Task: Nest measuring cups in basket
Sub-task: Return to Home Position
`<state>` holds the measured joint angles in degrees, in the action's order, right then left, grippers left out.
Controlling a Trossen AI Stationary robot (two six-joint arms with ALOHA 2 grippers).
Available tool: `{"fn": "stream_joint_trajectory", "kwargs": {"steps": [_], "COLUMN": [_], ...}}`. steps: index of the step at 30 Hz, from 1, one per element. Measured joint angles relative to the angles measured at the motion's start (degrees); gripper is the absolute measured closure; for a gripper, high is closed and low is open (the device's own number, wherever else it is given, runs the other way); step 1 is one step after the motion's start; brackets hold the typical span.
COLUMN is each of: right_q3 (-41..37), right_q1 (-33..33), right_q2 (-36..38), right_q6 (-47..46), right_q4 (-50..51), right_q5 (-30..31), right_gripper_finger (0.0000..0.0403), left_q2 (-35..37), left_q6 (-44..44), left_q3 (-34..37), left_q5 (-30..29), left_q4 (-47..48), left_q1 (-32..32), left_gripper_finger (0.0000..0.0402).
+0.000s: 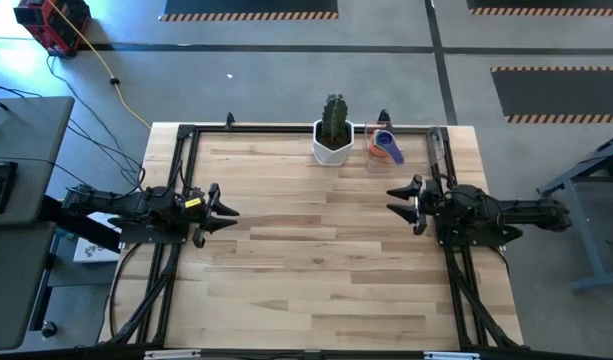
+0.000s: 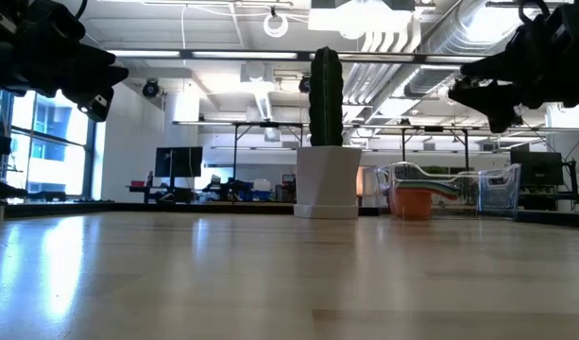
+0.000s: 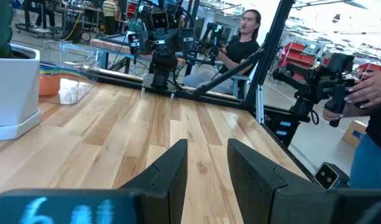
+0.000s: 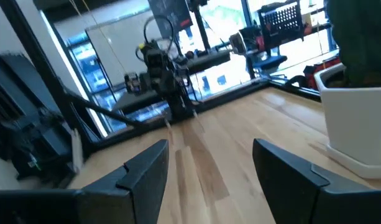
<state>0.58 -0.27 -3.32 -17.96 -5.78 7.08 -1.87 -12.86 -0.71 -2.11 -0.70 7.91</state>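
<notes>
Measuring cups (image 1: 388, 146) are nested in the basket (image 1: 374, 158), just beside the cactus pot (image 1: 333, 143).
Before the pot, bare table (image 1: 316, 270) is left free; left gripper (image 1: 229, 213) and right gripper (image 1: 393, 200) are held to either side, fingers parted and empty, apparently parked because nesting looks done; the basket is set by the far edge.

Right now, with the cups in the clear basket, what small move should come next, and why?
Probably settle both arms at rest: the measuring cups sit stacked in the basket beside the cactus pot, while the left gripper and right gripper hang open and empty at opposite sides.
</notes>
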Motion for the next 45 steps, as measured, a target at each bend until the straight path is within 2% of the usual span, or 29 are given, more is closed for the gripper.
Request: {"fn": "stream_joint_trajectory", "kwargs": {"steps": [5,17,45], "right_q3": [0.04,0.04,0.04], "right_q1": [-0.04,-0.04,-0.04], "right_q2": [3.33,-0.95,-1.54], "right_q6": [2.38,1.84,1.48], "right_q4": [4.1,4.83,4.9], "right_q5": [-1.8,-5.27,-5.36], "right_gripper_finger": [0.0178,0.0178,0.0178], "left_q2": [0.0,-0.01,-0.02], "left_q6": [0.0,0.0,-0.01], "left_q3": [0.0,0.0,-0.01], "left_q5": [-0.01,0.0,-0.01], "left_q4": [-0.01,0.0,-0.01], "left_q1": [0.0,-0.01,-0.01], "left_gripper_finger": [0.0298,0.0298,0.0298]}}
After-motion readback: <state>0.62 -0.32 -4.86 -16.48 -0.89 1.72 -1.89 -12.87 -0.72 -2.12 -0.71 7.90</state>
